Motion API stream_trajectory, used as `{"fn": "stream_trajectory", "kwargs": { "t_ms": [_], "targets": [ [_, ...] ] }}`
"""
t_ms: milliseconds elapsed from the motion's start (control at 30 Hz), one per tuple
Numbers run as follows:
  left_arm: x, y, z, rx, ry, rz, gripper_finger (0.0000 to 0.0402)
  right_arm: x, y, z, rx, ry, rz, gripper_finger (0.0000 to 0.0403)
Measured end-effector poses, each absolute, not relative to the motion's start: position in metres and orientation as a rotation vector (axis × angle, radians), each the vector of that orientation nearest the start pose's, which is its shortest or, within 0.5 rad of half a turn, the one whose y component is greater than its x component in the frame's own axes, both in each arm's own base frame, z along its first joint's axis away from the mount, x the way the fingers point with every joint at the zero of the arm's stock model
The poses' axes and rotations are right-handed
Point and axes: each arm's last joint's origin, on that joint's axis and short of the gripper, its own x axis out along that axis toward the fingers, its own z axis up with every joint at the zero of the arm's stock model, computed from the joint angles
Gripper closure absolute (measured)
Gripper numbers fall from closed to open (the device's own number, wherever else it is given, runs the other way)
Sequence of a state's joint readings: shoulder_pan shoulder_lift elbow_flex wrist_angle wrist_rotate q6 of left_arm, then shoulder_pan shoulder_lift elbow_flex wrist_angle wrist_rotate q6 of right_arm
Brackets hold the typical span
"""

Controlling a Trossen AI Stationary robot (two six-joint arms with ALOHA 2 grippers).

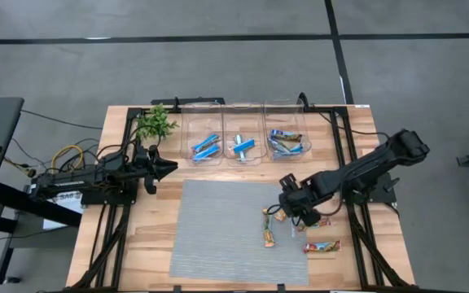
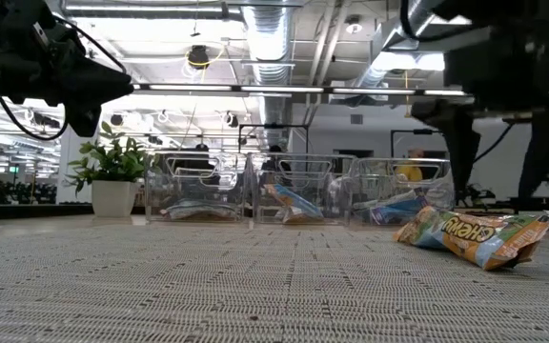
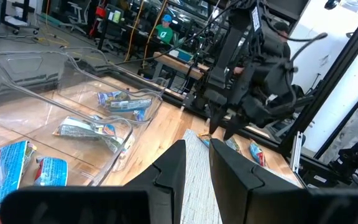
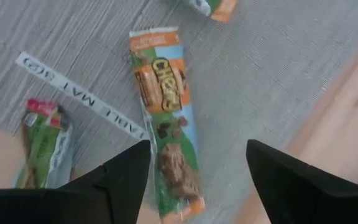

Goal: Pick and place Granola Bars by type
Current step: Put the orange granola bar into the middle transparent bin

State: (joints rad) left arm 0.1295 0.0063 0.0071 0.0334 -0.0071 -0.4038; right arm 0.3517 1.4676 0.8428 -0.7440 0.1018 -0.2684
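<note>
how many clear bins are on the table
3. The clear bins sit in a row along the table's far edge beside the plant: left bin, middle bin, right bin. Each has bars inside.

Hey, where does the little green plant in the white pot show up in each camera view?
High view: the plant stands at the table's upper left in the picture, just left of the clear bins.
Low view: left of centre, beside the bins.
Left wrist view: not in it, only the bins.
Right wrist view: not in it.
Shared landmark: the row of clear bins.
</note>
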Motion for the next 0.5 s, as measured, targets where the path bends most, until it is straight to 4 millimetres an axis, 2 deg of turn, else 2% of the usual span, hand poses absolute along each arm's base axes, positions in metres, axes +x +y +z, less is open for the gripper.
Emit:
{"fn": "stream_trajectory", "kwargs": {
  "t_ms": [200,500],
  "targets": [
    [0.097,0.013,0.169,-0.401,-0.062,0.128,0.0339,0.234,0.084,0.161,-0.528,1.326,0.399,0.0143],
    [0.097,0.013,0.169,-0.401,-0.061,0.128,0.0339,0.223,0.084,0.141,-0.507,1.322,0.400,0.0143]
  ]
}}
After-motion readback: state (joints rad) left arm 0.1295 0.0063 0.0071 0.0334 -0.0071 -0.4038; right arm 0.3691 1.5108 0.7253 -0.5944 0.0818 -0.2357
